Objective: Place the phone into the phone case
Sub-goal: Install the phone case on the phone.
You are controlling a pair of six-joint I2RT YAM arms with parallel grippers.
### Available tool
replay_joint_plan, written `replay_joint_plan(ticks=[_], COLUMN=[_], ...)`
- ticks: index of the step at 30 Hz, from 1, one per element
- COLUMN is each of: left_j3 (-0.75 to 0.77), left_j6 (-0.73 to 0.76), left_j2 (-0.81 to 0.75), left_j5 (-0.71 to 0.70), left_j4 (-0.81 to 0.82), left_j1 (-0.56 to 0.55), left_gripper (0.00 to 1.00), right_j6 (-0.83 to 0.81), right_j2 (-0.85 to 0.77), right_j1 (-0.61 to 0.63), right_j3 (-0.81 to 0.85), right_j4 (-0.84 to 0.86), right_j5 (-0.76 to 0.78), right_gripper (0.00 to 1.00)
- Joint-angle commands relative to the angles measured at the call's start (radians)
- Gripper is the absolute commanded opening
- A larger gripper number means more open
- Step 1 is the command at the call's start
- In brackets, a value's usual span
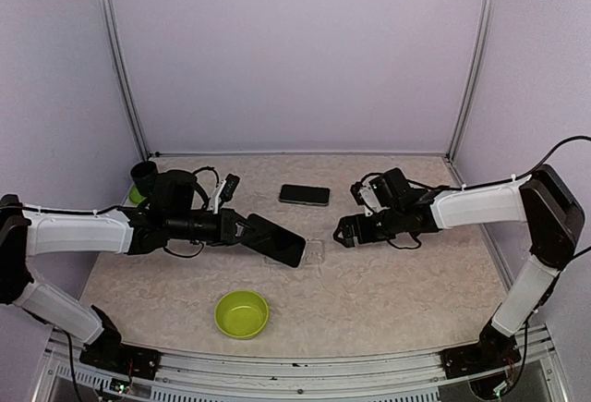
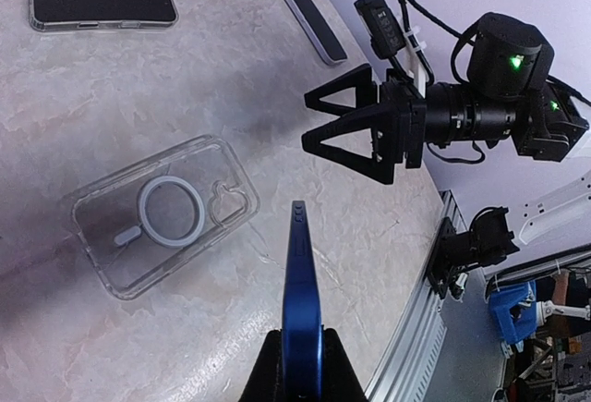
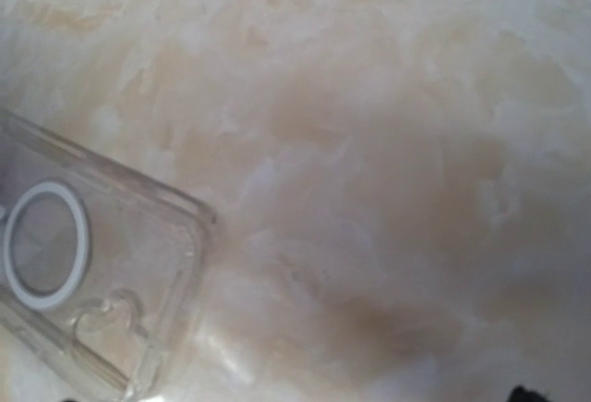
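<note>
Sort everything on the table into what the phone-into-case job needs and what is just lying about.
Job:
blue phone, clamped in the left gripper
empty clear case
right gripper, open

Lying about:
black phone in its own case
second phone
green bowl
dark cup

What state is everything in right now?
Phone: held on edge, not in case.
Case: empty, flat on table.
Left claw: shut on phone.
Right claw: open, empty.
Bowl: upright, empty.
Second phone: flat on table.
Third phone: flat on table.
</note>
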Motion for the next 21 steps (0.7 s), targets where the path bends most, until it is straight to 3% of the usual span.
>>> replay_joint_plan(ticks=[1, 10, 21], left_j3=[0.053, 0.125, 0.215], left_j6=[-0.028, -0.146, -0.183], left_j2=[0.018, 0.148, 0.275], left_j5=[-0.015, -0.04, -0.076], left_j4=[0.042, 0.074, 0.083], left_j1=[-0.008, -0.014, -0.024], left_gripper=[0.0, 0.0, 0.0], right_j6=[-0.005, 0.024, 0.094], right_j2=[0.017, 0.073, 0.116], right_j1=[-0.003, -0.003, -0.003], right_j3=[0.009, 0.03, 0.023], right_j4=[0.028, 0.053, 0.149], right_j5=[-0.03, -0.052, -0.128], right_gripper=[1.0, 1.0, 0.97])
